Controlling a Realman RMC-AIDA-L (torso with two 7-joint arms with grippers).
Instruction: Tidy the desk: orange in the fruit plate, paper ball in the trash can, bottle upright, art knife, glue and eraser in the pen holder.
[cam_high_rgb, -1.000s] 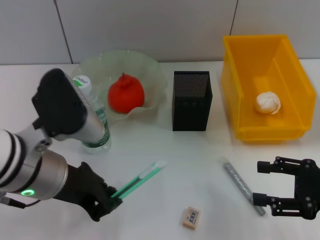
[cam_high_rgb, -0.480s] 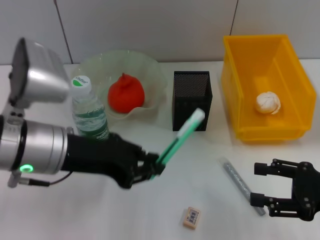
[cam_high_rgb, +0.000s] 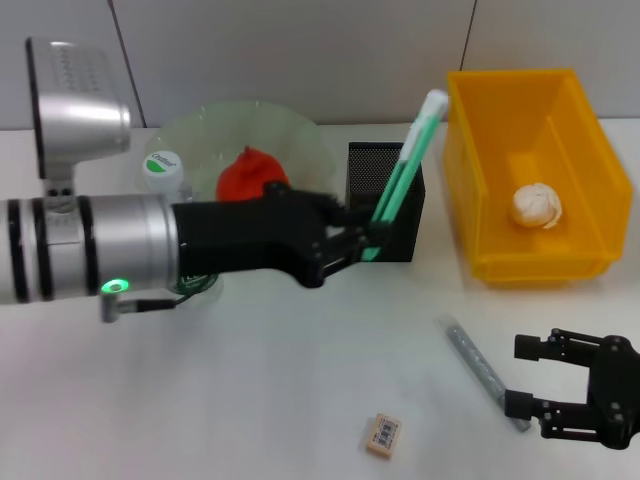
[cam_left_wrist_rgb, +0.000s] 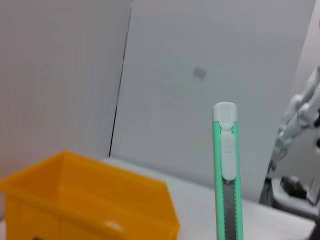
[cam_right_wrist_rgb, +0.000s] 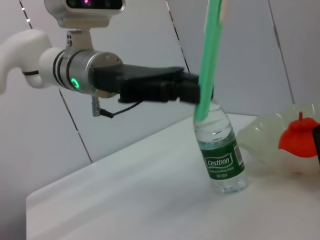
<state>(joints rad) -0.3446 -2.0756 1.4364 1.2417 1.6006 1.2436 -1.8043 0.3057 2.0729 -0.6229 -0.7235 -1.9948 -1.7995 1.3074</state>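
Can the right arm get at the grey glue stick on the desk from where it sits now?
Probably yes. The right gripper hovers open above the desk over the glue stick, whose near end lies below its fingers. Nothing lies between them; the left gripper is busy with the knife by the pen holder.

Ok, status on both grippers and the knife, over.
Left gripper shut on art knife, held tilted above the pen holder, not yet inside. Right gripper open, hovering over the glue stick. Nothing blocking the holder's mouth.
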